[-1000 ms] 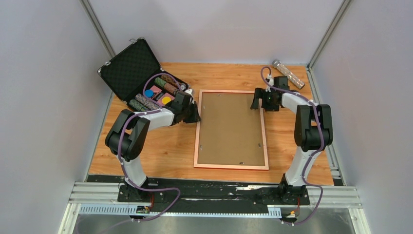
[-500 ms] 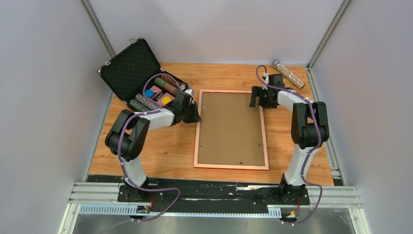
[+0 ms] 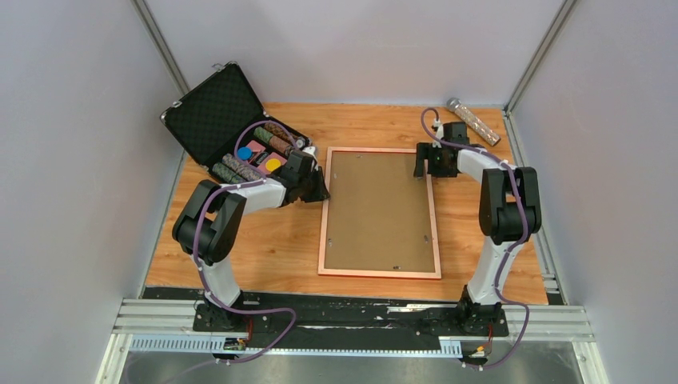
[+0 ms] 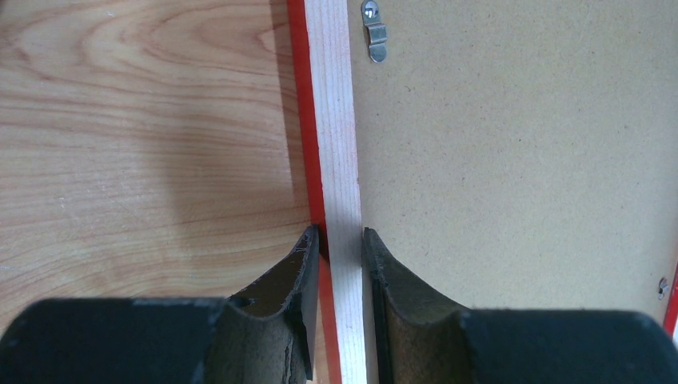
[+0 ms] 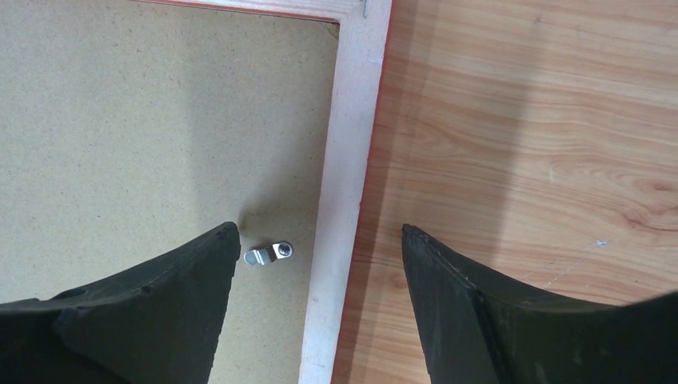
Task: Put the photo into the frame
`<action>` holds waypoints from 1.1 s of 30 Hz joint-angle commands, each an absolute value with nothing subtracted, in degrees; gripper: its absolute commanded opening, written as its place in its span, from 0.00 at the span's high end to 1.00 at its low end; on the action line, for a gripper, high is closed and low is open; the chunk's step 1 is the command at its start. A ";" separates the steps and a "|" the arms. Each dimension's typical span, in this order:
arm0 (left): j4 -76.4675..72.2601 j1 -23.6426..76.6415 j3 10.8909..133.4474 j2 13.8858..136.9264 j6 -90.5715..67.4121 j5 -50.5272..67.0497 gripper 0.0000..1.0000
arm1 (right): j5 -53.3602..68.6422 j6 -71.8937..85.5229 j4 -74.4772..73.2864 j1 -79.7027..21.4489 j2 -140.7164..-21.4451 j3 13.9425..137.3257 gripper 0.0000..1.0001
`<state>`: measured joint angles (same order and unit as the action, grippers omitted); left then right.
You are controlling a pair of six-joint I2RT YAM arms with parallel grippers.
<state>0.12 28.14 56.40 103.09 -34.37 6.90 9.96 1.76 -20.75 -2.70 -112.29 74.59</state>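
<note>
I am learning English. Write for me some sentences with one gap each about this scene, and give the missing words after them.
1. The left gripper is ____ on the left rail of the frame.
2. The right gripper is ____, with one finger on each side of the right rail.
3. The board inside the frame is ____ in colour.

Missing words: shut; open; brown.

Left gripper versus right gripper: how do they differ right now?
The left gripper is clamped on the left rail of the frame; the right gripper stands open, straddling the right rail without gripping. The right gripper sits nearer the frame's far end than the left gripper. Both are at rails of the frame, which lies back side up.
</note>
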 commanded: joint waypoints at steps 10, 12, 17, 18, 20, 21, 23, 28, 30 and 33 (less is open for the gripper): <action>-1.59 28.40 55.98 101.43 -34.47 5.45 0.93 | 8.95 -3.65 -21.78 -1.93 -109.36 70.66 0.31; -1.58 28.47 55.99 101.39 -34.47 5.41 0.93 | 8.78 -3.98 -21.95 -1.93 -109.11 70.40 0.31; -1.58 28.40 55.99 101.05 -34.46 5.33 0.93 | 8.90 -5.31 -22.48 -1.93 -108.27 70.13 0.33; -1.52 28.39 55.99 101.02 -34.46 5.30 0.93 | 8.88 -5.69 -22.46 -1.93 -107.95 70.07 0.34; -1.52 28.39 55.91 100.91 -34.42 5.28 0.93 | 8.91 -6.58 -22.45 -1.93 -107.36 69.83 0.36; -1.54 28.39 55.90 100.95 -34.42 5.27 0.93 | 8.94 -6.93 -22.49 -1.93 -107.12 69.79 0.37; -1.54 28.39 55.98 100.98 -34.44 5.27 0.93 | 8.98 -7.63 -22.54 -1.94 -106.73 69.77 0.41; -1.58 28.39 55.97 101.00 -34.56 5.32 0.93 | 9.50 -8.22 -22.58 -1.93 -106.36 69.93 0.48; -1.58 28.39 55.92 100.99 -34.57 5.33 0.93 | 9.78 -8.02 -22.56 -1.93 -106.39 70.21 0.51; -1.58 28.40 55.86 100.82 -34.52 5.36 0.93 | 9.88 -7.91 -22.65 -1.93 -106.67 71.01 0.56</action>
<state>0.14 28.16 56.40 102.98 -34.39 6.44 10.63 -6.39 -20.91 -2.33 -108.51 70.24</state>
